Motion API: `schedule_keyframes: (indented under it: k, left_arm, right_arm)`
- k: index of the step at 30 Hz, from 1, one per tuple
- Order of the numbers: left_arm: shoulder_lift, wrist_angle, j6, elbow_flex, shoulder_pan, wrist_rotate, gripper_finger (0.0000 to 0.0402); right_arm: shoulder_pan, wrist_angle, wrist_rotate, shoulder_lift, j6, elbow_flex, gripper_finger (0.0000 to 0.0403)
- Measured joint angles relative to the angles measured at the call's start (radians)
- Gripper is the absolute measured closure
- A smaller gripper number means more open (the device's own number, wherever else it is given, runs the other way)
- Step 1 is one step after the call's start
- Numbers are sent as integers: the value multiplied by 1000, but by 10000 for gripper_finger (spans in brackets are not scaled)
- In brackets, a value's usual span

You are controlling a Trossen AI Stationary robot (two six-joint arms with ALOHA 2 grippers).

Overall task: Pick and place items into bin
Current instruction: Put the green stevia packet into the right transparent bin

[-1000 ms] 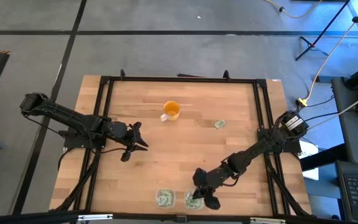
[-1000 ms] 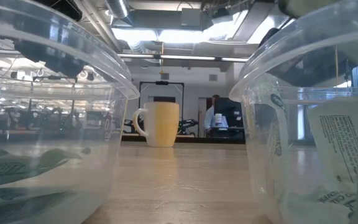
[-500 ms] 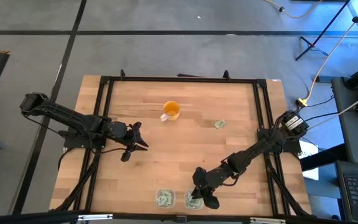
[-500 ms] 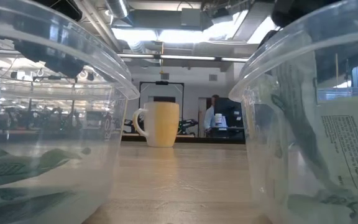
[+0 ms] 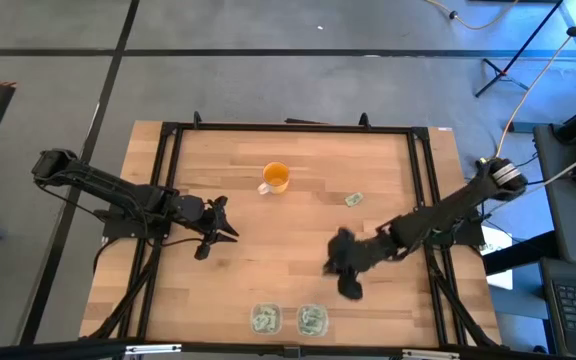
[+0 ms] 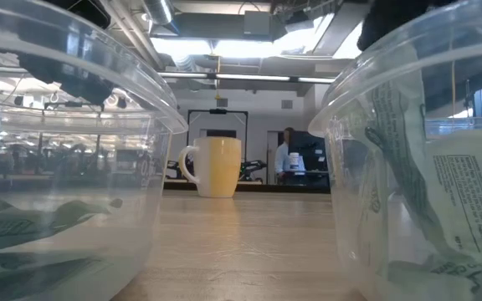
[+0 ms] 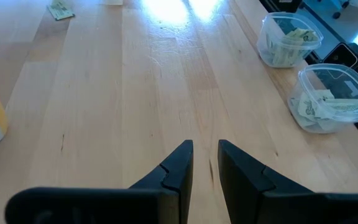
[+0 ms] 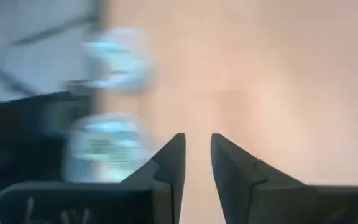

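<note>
Above the table (image 5: 268, 240), blurred right tool (image 5: 343, 270)

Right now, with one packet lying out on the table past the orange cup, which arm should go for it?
Right. The right gripper is empty, near-closed and nearer the loose packet. The left gripper waits farther off, with the cup near its path.
</note>
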Motion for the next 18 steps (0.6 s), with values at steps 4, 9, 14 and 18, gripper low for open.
schedule_keyframes:
  k: [4, 9, 14, 18]
  left_arm:
    - [-4, -3, 50, 0, 0, 0, 331]
    - [-95, -11, 60, 0, 24, 0, 331]
    - [-238, -49, 74, 0, 48, -3, 332]
    - [-345, -110, 87, 0, 70, -23, 332]
  right_arm:
    - [-64, -189, 115, -41, 8, 0, 322]
    - [-165, -364, 127, -33, 60, 0, 322]
    - [-261, -540, 131, -29, 138, -1, 322]
    - [-338, -625, 131, -30, 221, -4, 322]
